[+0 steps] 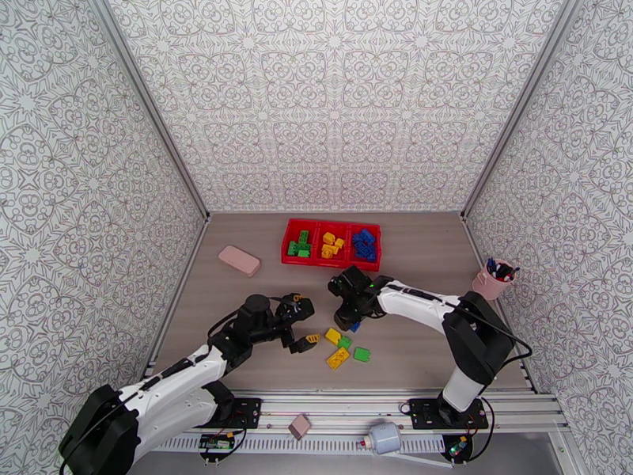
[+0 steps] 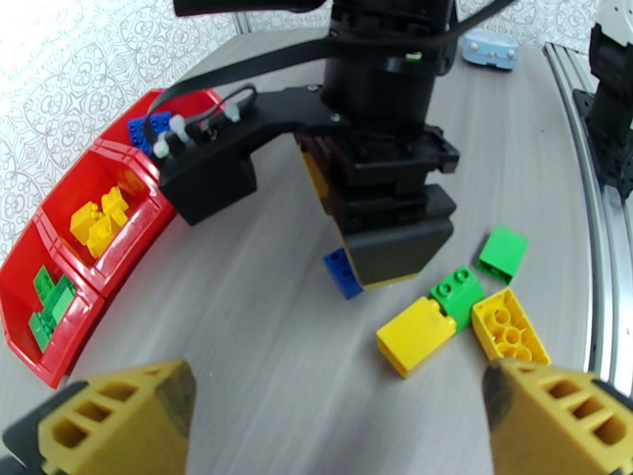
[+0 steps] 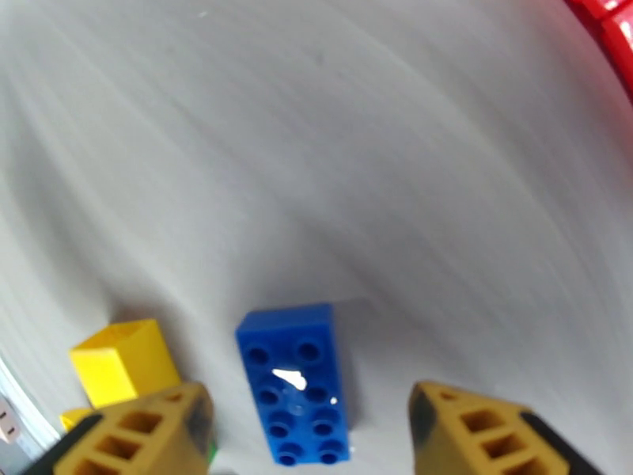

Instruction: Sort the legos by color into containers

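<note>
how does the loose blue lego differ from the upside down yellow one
The blue plastic lego brick lies studs up; the yellow plastic lego brick, hollow side up. Blue sits under the open right pincer; yellow beside a green brick. Both lie on the table.

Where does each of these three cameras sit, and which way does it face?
Top external: high behind the arms, looking down on the grey wood-grain table; both arms, left hand and right hand show.
Left wrist: on the left arm, facing the right hand and red three-compartment plastic tray; own yellow fingers below.
Right wrist: looking down between its own fingers.
Shared: all see the blue eight-stud plastic brick.
</note>
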